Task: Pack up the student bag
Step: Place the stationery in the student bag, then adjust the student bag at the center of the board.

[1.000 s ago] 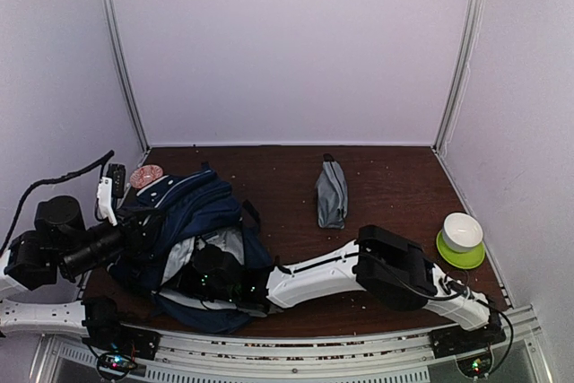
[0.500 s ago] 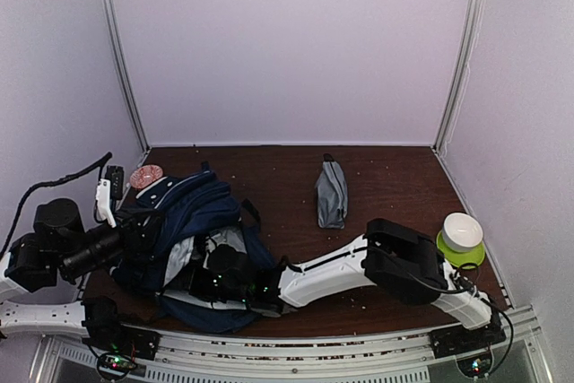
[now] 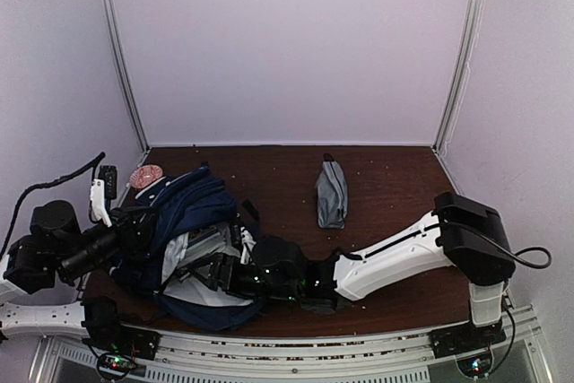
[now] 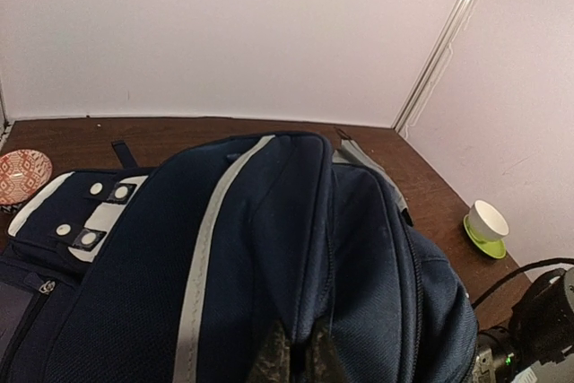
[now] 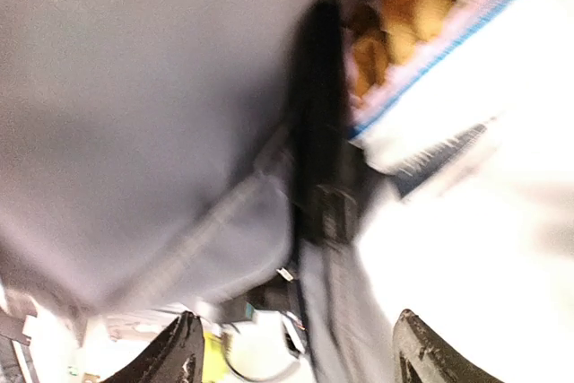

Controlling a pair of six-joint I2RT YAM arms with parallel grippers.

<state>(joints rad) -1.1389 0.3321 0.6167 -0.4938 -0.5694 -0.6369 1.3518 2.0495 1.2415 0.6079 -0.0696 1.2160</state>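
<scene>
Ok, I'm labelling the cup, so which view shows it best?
Left wrist: the cup stands clear on its green saucer at the right. In the top view the right arm blocks it; the right wrist view shows only a blurred close-up of the bag.

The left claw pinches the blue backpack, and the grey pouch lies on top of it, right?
No: the left gripper pinches the student bag, but the grey pouch lies on the table, apart from it; see the top view.

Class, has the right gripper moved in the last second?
Yes. The right gripper drew back to the right, toward the fixed grey pouch.
</scene>
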